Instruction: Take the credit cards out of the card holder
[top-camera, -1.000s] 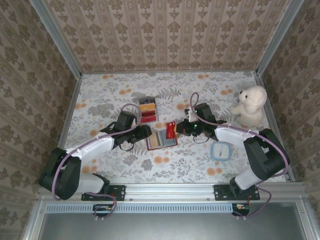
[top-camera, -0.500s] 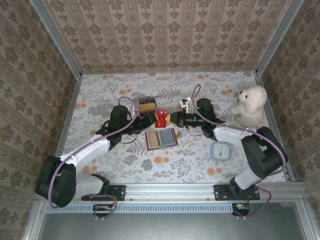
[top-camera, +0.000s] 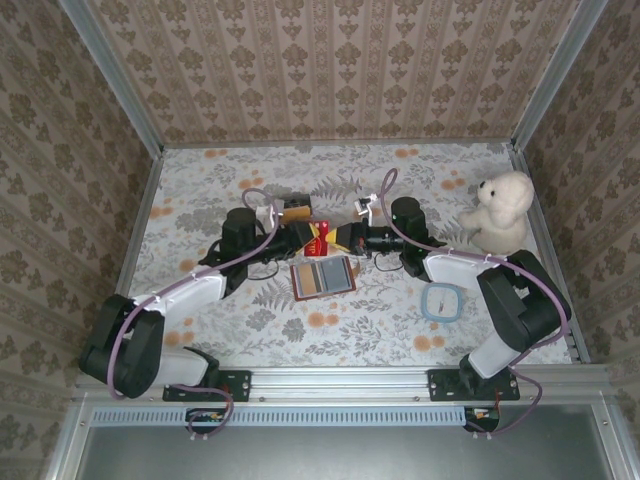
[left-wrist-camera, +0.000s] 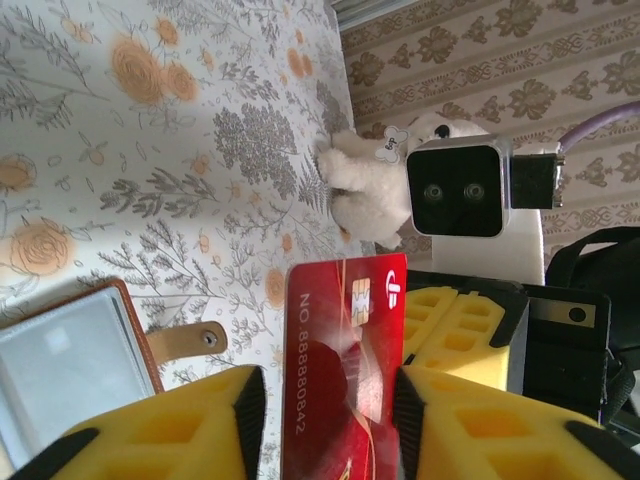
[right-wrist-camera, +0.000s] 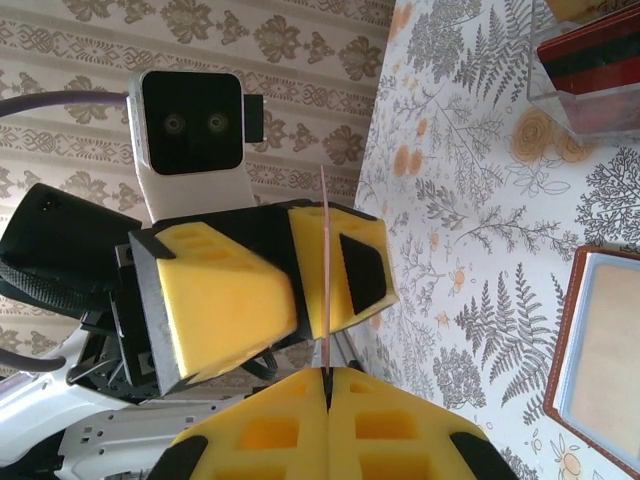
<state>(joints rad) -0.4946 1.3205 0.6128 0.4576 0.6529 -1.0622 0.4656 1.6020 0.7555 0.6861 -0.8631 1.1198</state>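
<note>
- Now the right gripper (top-camera: 342, 239) no longer sits low at the 3 o'clock edge of the card holder (top-camera: 323, 277). It is lifted to the holder's 12 o'clock, jaws pinched flat on a red credit card (top-camera: 322, 240).
- The left gripper (top-camera: 303, 237) has left the holder's 9 o'clock side and meets it there. Its yellow fingers (left-wrist-camera: 150, 425) bracket the card at a narrow gap, but I cannot tell whether they clamp it yet.
- The holder lies open mid-table, inner face up, with neither gripper touching it.
- This looks like a handover: one card is out, probably bound for the small box of cards (right-wrist-camera: 600, 100) at the holder's 11 o'clock. Whether other cards remain inside is unclear.
</note>
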